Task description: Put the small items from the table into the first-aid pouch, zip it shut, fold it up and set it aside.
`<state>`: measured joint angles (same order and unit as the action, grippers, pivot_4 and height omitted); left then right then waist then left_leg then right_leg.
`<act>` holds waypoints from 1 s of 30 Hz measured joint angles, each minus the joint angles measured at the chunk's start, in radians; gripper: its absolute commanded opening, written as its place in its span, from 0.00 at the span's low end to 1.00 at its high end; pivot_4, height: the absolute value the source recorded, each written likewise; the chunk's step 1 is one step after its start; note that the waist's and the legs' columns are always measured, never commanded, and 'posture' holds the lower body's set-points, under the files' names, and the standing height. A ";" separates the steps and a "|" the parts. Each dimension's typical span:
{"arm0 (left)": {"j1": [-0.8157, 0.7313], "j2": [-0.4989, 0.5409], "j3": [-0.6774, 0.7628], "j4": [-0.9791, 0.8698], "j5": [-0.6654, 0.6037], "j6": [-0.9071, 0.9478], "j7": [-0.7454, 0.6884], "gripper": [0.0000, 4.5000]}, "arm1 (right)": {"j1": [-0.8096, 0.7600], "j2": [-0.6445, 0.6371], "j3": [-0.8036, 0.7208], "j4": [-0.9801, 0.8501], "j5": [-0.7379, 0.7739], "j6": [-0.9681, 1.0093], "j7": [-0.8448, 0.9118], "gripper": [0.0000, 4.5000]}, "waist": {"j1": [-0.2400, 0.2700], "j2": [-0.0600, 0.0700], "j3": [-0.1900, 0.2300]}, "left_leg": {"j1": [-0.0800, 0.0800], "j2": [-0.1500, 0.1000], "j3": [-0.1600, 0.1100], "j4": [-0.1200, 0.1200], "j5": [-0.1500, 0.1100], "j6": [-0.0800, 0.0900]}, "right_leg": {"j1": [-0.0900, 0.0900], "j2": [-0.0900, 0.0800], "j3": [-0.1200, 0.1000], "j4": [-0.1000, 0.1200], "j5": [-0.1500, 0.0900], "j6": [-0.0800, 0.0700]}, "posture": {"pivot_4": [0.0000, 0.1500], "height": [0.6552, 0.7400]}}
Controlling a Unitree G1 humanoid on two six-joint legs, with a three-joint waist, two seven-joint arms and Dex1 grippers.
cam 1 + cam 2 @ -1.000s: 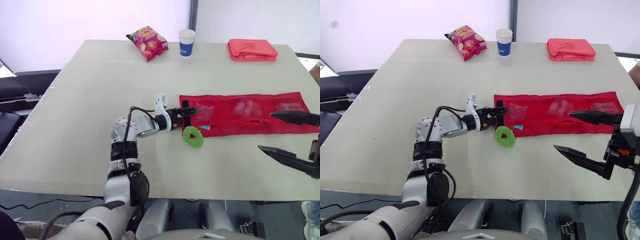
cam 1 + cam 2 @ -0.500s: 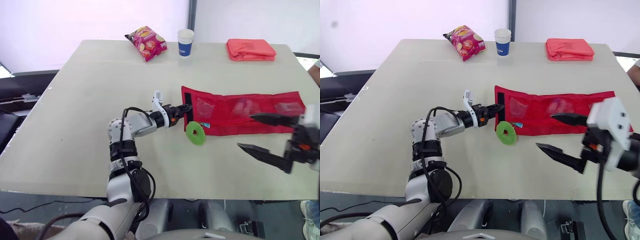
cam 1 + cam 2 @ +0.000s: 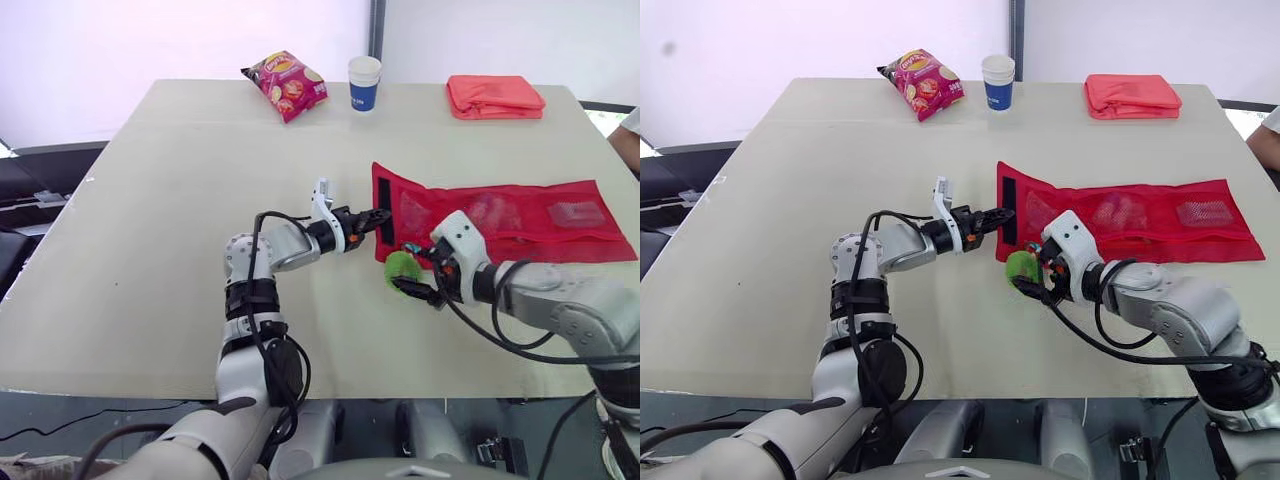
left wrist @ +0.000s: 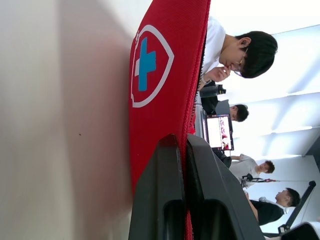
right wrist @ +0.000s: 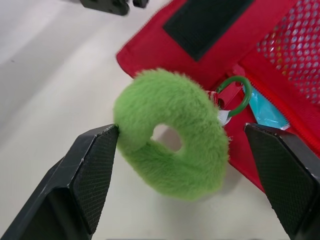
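- Red pouch (image 3: 500, 215): mesh-pocket contents too blurred to identify; cut off at upper right of the right wrist view.
- Teal item (image 5: 265, 112): mostly hidden under the pouch mesh.
- Green fuzzy ring (image 5: 175, 165): centre of left eye view, partly hidden by right gripper (image 3: 405, 268).
- Person's arm (image 3: 626, 140): cut off at right frame edge, upper half.

You're working at a pale beige table (image 3: 180, 200) under bright, even light. Behind its far edge stand two white wall panels (image 3: 150, 40), split by a dark post (image 3: 376, 25). Off the table's left side sits dark furniture (image 3: 40, 175). The left wrist view catches seated people (image 4: 252, 52) and a lit screen (image 4: 219, 132).
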<state>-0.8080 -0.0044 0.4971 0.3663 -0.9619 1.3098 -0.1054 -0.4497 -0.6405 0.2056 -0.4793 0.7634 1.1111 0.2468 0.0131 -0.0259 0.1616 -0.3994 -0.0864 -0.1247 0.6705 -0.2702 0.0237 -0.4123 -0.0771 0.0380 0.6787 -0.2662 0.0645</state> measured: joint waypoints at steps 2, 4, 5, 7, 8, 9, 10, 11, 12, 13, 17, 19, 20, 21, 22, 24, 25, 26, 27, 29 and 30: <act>0.010 -0.005 -0.006 -0.006 0.000 -0.008 0.000 0.00 | -0.009 0.017 0.031 0.024 -0.056 0.001 -0.007 0.68 | 0.000 0.000 0.000 | 0.000 0.000 0.000 0.000 0.000 0.000 | 0.000 0.000 0.000 0.000 0.000 0.000 | 1.00 1.00; 0.022 -0.005 -0.008 -0.017 0.000 -0.010 0.000 0.00 | -0.007 0.018 0.050 0.037 -0.089 0.002 -0.007 0.48 | 0.000 0.000 0.000 | 0.000 0.000 0.000 0.000 0.000 0.000 | 0.000 0.000 0.000 0.000 0.000 0.000 | 1.00 1.00; 0.027 -0.005 -0.008 -0.022 0.000 -0.010 0.001 0.00 | -0.004 0.019 0.048 0.037 -0.097 0.002 -0.005 0.39 | 0.000 0.000 0.000 | 0.000 0.000 0.000 0.000 0.000 0.000 | 0.000 0.000 0.000 -0.001 0.000 0.000 | 1.00 1.00; 0.030 -0.003 -0.011 -0.030 0.000 -0.010 0.001 0.00 | 0.003 0.025 0.033 0.036 -0.105 0.008 0.006 0.15 | 0.000 0.000 0.000 | 0.000 0.000 0.000 0.000 0.000 0.000 | 0.000 0.000 0.000 0.000 0.000 0.000 | 1.00 1.00; 0.030 -0.003 -0.013 -0.032 0.000 -0.010 0.001 0.00 | 0.005 0.024 0.026 0.035 -0.106 0.012 0.009 0.09 | 0.000 0.000 0.000 | 0.000 0.000 0.000 0.000 0.000 0.000 | 0.000 0.000 0.000 0.000 0.000 0.000 | 1.00 1.00; 0.031 -0.001 -0.016 -0.036 -0.001 -0.010 0.000 0.00 | 0.010 0.019 0.014 0.033 -0.114 0.019 0.013 0.01 | 0.000 0.000 0.000 | 0.000 0.000 0.000 0.000 0.000 0.000 | 0.000 0.000 0.000 0.000 0.000 0.000 | 1.00 1.00; 0.033 0.000 -0.016 -0.037 -0.001 -0.010 0.000 0.00 | 0.012 0.016 0.012 0.033 -0.117 0.020 0.015 0.01 | 0.000 0.000 0.000 | 0.000 0.000 0.000 0.000 0.000 0.000 | 0.000 0.000 0.000 0.000 0.000 0.000 | 1.00 1.00; 0.035 0.002 -0.017 -0.039 -0.001 -0.010 0.000 0.00 | 0.015 0.014 0.008 0.033 -0.122 0.021 0.020 0.01 | -0.001 0.000 0.000 | 0.000 0.000 0.000 0.000 0.000 0.000 | 0.000 0.000 0.000 0.000 0.000 0.000 | 1.00 1.00; 0.039 0.005 -0.019 -0.040 0.000 -0.010 0.000 0.00 | 0.020 0.009 -0.002 0.030 -0.127 0.022 0.027 0.01 | -0.001 0.000 0.000 | 0.000 0.000 0.000 0.000 0.000 0.000 | 0.000 0.000 0.000 0.000 0.000 0.000 | 1.00 1.00; 0.042 0.009 -0.020 -0.040 0.000 -0.011 -0.002 0.00 | 0.024 0.001 -0.011 0.023 -0.128 0.022 0.033 0.01 | -0.001 0.000 0.000 | 0.000 0.000 0.000 0.000 0.000 0.000 | 0.000 0.001 0.000 0.000 0.000 0.000 | 1.00 1.00; 0.065 0.048 -0.056 -0.043 0.007 -0.011 -0.032 0.00 | 0.032 -0.068 -0.061 -0.013 -0.136 0.043 0.056 0.01 | -0.001 0.000 0.000 | 0.000 0.000 0.000 0.000 0.000 0.000 | 0.000 0.000 0.000 0.000 0.000 0.000 | 1.00 1.00; 0.076 0.086 -0.066 -0.043 0.017 -0.013 -0.053 0.00 | 0.038 -0.133 -0.115 -0.026 -0.148 0.055 0.062 0.01 | 0.000 0.000 0.000 | 0.000 0.000 0.000 0.000 0.000 0.000 | 0.000 0.001 0.000 0.000 0.000 0.000 | 1.00 1.00; 0.079 0.099 -0.069 -0.043 0.019 -0.013 -0.061 0.00 | 0.043 -0.156 -0.134 -0.026 -0.157 0.060 0.064 0.01 | -0.001 0.000 0.000 | 0.000 0.000 0.000 -0.001 0.000 0.000 | 0.000 0.001 0.000 0.000 0.000 0.000 | 1.00 1.00; 0.083 0.117 -0.075 -0.043 0.023 -0.015 -0.073 0.00 | 0.052 -0.185 -0.154 -0.025 -0.170 0.063 0.069 0.01 | -0.001 0.000 0.000 | 0.000 0.000 0.000 -0.001 0.000 0.000 | 0.000 0.001 0.001 0.000 0.000 0.000 | 1.00 1.00; 0.086 0.132 -0.078 -0.043 0.028 -0.018 -0.084 0.00 | 0.059 -0.213 -0.169 -0.024 -0.182 0.063 0.073 0.01 | -0.002 0.000 0.000 | 0.000 0.000 0.001 -0.001 0.000 0.000 | -0.001 0.001 0.001 0.000 0.000 0.000 | 1.00 1.00; 0.097 0.160 -0.084 -0.043 0.035 -0.020 -0.102 0.00 | 0.063 -0.252 -0.186 -0.019 -0.209 0.062 0.077 0.01 | -0.005 0.000 0.000 | 0.000 0.001 0.001 -0.001 0.000 0.000 | -0.001 0.001 0.002 0.000 0.000 0.000 | 1.00 1.00; 0.106 0.178 -0.089 -0.043 0.037 -0.021 -0.115 0.00 | 0.065 -0.277 -0.188 -0.009 -0.225 0.056 0.082 0.01 | -0.007 0.000 0.000 | 0.000 0.001 0.002 -0.001 0.000 0.000 | -0.001 0.001 0.002 0.000 0.000 0.000 | 1.00 1.00; 0.114 0.195 -0.090 -0.043 0.038 -0.021 -0.122 0.00 | 0.068 -0.298 -0.191 0.006 -0.242 0.053 0.083 0.01 | -0.007 0.000 0.000 | 0.000 0.001 0.002 -0.001 0.000 0.000 | -0.001 0.001 0.002 0.000 0.000 0.000 | 1.00 1.00; 0.124 0.223 -0.096 -0.043 0.041 -0.021 -0.137 0.00 | 0.069 -0.317 -0.196 0.029 -0.262 0.044 0.083 0.01 | -0.009 0.000 0.000 | 0.000 0.001 0.002 -0.001 0.000 0.000 | -0.001 0.001 0.002 0.000 0.000 0.000 | 1.00 1.00; 0.151 0.300 -0.096 -0.043 0.056 -0.023 -0.168 0.00 | 0.071 -0.348 -0.216 0.083 -0.306 0.029 0.082 0.01 | -0.016 0.000 0.000 | 0.000 0.001 0.002 -0.002 0.000 0.000 | -0.002 0.001 0.003 0.000 0.000 0.000 | 1.00 1.00; 0.157 0.327 -0.097 -0.042 0.062 -0.028 -0.182 0.00 | 0.071 -0.357 -0.219 0.100 -0.325 0.019 0.081 0.01 | -0.018 0.001 0.000 | 0.000 0.001 0.002 -0.002 0.000 0.000 | -0.002 0.000 0.003 0.000 0.000 0.000 | 1.00 1.00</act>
<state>-0.6507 0.3230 0.4004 0.3244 -0.8999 1.2817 -0.2873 -0.3790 -0.9972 -0.0136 -0.3796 0.4389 1.1296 0.3283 -0.0053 -0.0254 0.1615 -0.3992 -0.0851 -0.1223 0.6688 -0.2702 0.0237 -0.4145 -0.0768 0.0409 0.6789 -0.2661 0.0642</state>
